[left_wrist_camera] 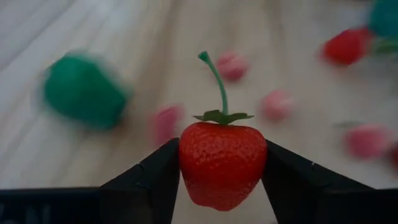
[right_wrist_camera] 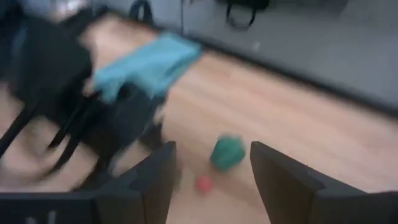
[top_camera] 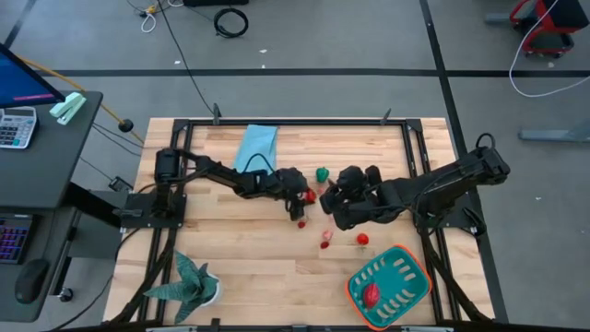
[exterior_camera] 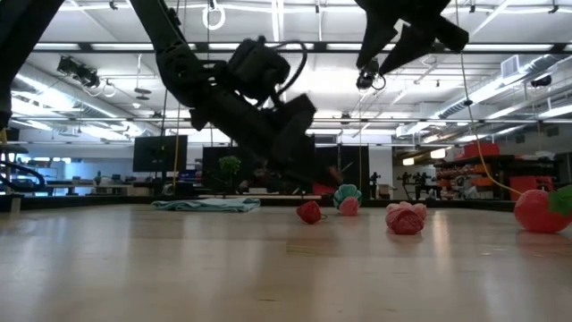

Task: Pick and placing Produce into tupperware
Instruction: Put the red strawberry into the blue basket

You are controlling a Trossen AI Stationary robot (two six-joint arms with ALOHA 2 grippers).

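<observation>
My left gripper (left_wrist_camera: 221,177) (top_camera: 300,203) is near the table's middle, shut on a red toy strawberry (left_wrist_camera: 221,163) with a green stalk. My right gripper (right_wrist_camera: 213,165) (top_camera: 337,205) hangs open just to its right, raised above the table, touching nothing. The green piece (top_camera: 322,173) (right_wrist_camera: 226,152) lies on the wood beyond both grippers. Loose red and pink pieces (top_camera: 325,239) (top_camera: 362,239) (exterior_camera: 406,217) lie nearer the front. The teal tupperware (top_camera: 411,277) with an orange rim sits at the front right, with one red piece (top_camera: 371,294) inside. My left gripper pinches the strawberry's red body (left_wrist_camera: 186,163) between its two fingers (left_wrist_camera: 155,180), one on each flank. The arm slants down from the table's left. The stalk (left_wrist_camera: 216,78) points away from the gripper. I cannot tell whether the berry is clear of the table.
A light blue folded cloth (top_camera: 256,146) lies near the far edge. A green star-shaped plant (top_camera: 189,281) stands at the front left corner. A black frame (top_camera: 304,122) borders the table. The two grippers are close together. Bare wood lies between the loose pieces and the front edge.
</observation>
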